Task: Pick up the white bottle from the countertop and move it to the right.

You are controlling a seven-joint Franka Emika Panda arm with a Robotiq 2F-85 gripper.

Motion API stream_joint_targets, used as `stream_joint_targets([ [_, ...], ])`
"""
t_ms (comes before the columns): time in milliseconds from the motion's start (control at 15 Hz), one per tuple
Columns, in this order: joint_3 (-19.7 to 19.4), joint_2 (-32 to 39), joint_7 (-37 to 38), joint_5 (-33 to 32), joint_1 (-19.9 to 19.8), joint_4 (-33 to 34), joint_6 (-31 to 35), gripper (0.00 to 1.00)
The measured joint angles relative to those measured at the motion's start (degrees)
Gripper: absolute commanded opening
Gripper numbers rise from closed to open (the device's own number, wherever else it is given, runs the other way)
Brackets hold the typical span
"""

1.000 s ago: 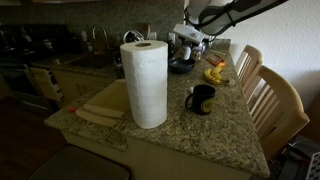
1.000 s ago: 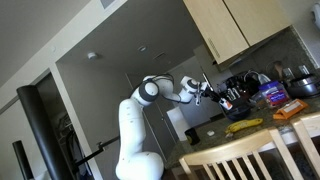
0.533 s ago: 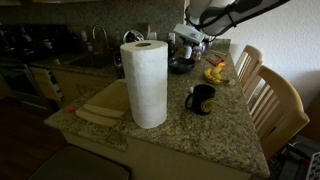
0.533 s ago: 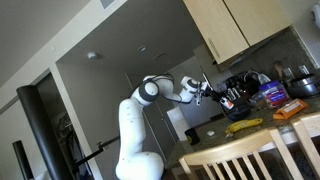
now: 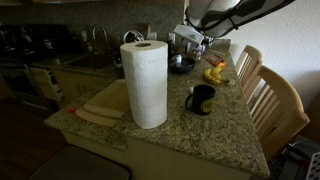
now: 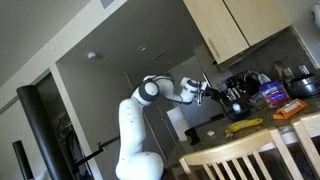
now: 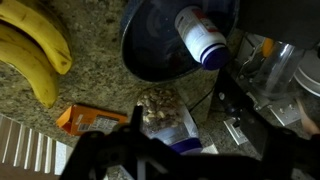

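Gripper [image 5: 191,40] above the countertop [image 5: 200,132]; it is open and holds nothing. In the wrist view we count two bananas [image 7: 35,50] at nine o'clock and one blue-capped jar [image 7: 200,35] at one o'clock.

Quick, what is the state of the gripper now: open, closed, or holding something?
Gripper: open; it shows only as a dark, blurred shape in the wrist view.

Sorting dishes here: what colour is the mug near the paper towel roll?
The mug is black; it shows best in an exterior view.
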Motion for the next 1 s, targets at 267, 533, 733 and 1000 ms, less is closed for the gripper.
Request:
stream_joint_targets([
  [267,0.0,0.0,0.5,-1.0,0.0,0.0,0.0,1.0],
  [533,1.6,0.0,-2.3,1.6,-0.5,-0.3,0.3,1.0],
  [733,2.9,0.0,-6.0,5.1,-0.9,-0.6,0.8,1.0],
  [1000,3.2,0.0,-6.4,5.4,-1.0,-0.7,0.8,1.0],
])
